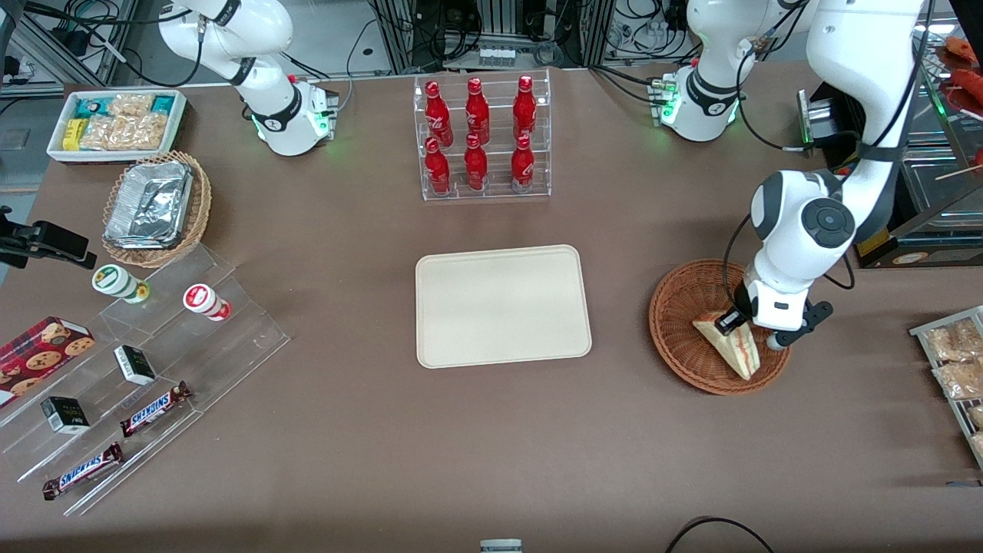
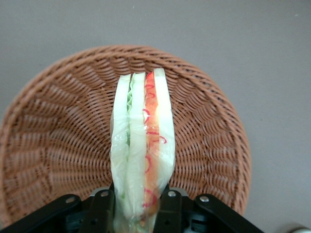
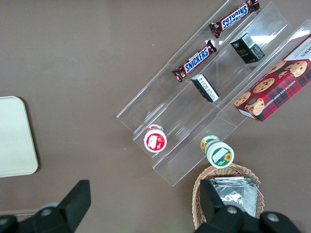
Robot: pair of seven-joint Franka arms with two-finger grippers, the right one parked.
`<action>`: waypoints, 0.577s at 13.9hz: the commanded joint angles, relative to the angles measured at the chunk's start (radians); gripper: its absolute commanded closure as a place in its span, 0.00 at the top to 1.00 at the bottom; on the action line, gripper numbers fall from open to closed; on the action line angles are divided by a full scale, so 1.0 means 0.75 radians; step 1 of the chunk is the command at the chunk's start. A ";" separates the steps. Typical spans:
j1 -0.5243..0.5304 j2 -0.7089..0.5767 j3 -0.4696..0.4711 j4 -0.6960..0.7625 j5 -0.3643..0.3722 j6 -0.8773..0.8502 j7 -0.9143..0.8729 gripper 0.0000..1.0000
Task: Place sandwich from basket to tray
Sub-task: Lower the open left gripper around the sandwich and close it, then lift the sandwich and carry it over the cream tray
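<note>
The sandwich [image 1: 729,347] is a clear-wrapped wedge of white bread with red-orange and green filling. It is held just over the round reddish-brown wicker basket [image 1: 670,307] toward the working arm's end of the table. My left gripper [image 1: 735,321] is above the basket, shut on the sandwich's end farther from the front camera. In the left wrist view the sandwich [image 2: 143,145] stands on edge between the black fingers [image 2: 101,208], over the basket [image 2: 58,136]. The cream tray [image 1: 503,306] lies flat at mid-table, beside the basket, and its corner [image 3: 14,136] shows in the right wrist view.
A clear rack of red bottles [image 1: 480,138] stands farther from the front camera than the tray. Bagged snacks [image 1: 952,361] lie at the working arm's end. At the parked arm's end are acrylic steps with candy bars [image 1: 146,369], a tan foil-tray basket [image 1: 197,221] and a white bin [image 1: 115,123].
</note>
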State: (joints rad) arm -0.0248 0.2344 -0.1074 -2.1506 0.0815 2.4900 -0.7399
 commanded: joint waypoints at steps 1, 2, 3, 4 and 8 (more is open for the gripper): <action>-0.024 -0.087 -0.077 0.252 0.028 -0.385 -0.036 0.00; -0.026 -0.081 -0.120 0.361 0.028 -0.525 -0.038 0.00; -0.026 -0.079 -0.167 0.465 0.026 -0.654 -0.038 0.00; -0.026 -0.075 -0.218 0.545 0.020 -0.740 -0.042 0.00; -0.042 -0.034 -0.447 0.618 0.024 -0.772 -0.169 0.00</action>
State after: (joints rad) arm -0.0443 0.1631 -0.3862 -1.7245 0.0839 1.9228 -0.8210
